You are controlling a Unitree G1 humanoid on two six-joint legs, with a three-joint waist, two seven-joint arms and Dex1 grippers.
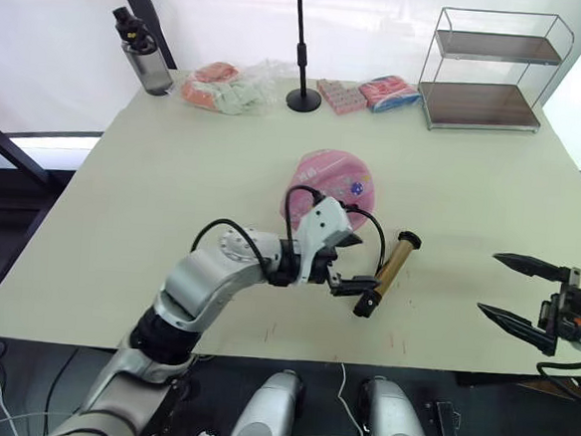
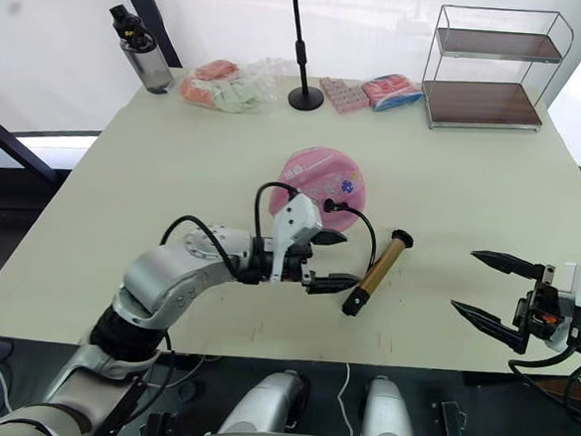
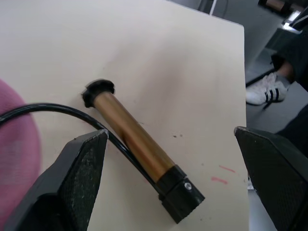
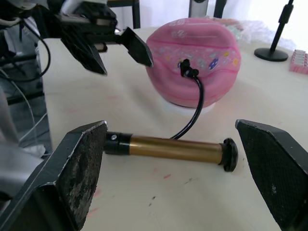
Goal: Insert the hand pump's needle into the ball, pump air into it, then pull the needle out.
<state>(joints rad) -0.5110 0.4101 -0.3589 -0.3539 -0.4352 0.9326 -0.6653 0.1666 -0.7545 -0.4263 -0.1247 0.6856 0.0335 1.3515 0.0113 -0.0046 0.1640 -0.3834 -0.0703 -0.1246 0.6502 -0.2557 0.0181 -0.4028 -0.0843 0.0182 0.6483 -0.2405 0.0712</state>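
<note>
Here, with the needle (image 4: 185,64) already seated in the ball (image 1: 333,178) mid-desk, the left pincer (image 1: 352,260), fingers apart, should straddle the hand pump (image 1: 386,273) at the ball's 5 o'clock squarely before closing, while the right pincer (image 1: 520,302) waits open.

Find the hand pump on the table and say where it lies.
The hand pump lies flat on the table, just right of the open left gripper and in front of the pink ball.

Cream table (image 1: 174,170); wire two-tier shelf (image 1: 492,70) at far right; white curtain wall (image 1: 44,31) behind.
</note>
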